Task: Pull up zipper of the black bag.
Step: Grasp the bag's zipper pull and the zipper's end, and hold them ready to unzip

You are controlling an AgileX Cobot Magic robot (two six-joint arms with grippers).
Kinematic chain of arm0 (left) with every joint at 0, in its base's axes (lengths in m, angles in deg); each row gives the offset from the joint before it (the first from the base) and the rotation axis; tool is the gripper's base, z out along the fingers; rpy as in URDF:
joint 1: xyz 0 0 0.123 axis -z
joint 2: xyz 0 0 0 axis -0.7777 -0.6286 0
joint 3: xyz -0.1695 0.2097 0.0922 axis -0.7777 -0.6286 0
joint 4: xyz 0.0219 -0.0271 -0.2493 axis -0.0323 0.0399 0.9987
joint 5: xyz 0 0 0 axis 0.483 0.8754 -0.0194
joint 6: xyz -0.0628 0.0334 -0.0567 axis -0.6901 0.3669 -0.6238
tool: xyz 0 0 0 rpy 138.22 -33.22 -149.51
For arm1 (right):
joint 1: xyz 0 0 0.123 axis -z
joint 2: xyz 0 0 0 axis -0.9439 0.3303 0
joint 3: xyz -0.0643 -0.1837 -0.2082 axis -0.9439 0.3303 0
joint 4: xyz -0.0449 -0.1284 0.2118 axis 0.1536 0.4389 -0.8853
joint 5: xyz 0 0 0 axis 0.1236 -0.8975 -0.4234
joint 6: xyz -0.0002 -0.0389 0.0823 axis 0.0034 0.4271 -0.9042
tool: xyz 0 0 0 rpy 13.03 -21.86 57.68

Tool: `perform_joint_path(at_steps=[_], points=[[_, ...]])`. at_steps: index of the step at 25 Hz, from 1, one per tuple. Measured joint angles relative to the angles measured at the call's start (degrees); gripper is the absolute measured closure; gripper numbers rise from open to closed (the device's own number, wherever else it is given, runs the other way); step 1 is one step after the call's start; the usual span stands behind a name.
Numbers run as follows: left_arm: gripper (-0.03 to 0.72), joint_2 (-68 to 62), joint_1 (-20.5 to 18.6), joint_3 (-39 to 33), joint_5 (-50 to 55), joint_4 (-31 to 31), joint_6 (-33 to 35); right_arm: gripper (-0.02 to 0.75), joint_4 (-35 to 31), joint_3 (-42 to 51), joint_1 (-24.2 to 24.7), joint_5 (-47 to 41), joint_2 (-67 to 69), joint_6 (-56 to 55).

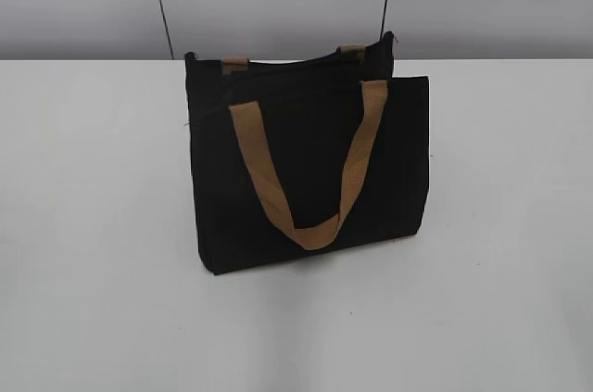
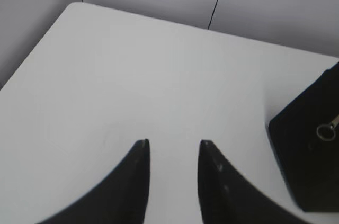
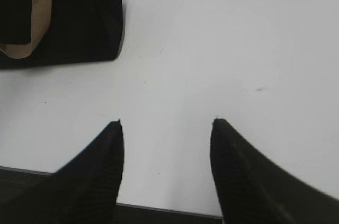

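the approach step is judged not yet begun: the black bag (image 1: 310,165) is stood mid-table, both the left gripper (image 2: 174,147) and right gripper (image 3: 165,126) are held open and empty, and the zipper (image 2: 327,130) pull of the bag at the left's three o'clock must be reached.

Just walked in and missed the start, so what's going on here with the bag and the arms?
Nothing is being handled yet. The black bag stands on the white table, one tan handle hanging down its front. The left gripper and the right gripper are both open and empty, hovering over bare table off the bag's sides. A bend of the tan handle shows at the bag's end in the left wrist view. The zipper itself is hard to make out.
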State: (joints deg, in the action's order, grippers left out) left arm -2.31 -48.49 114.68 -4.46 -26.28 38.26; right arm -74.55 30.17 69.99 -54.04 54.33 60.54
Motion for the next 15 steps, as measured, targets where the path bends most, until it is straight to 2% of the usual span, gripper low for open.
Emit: perform_joint_path(at_steps=[5,10,15], points=[[0.452,-6.4,1.2,0.0,-14.3,0.5,0.1,0.327,0.0,0.0,0.0,0.0,0.0,0.0],[0.452,-12.9,4.6,0.0,-29.4,0.5,0.2,0.327,0.0,0.0,0.0,0.0,0.0,0.0],[0.452,-21.2,8.5,0.0,-39.0,-0.5,0.2,0.327,0.0,0.0,0.0,0.0,0.0,0.0]])
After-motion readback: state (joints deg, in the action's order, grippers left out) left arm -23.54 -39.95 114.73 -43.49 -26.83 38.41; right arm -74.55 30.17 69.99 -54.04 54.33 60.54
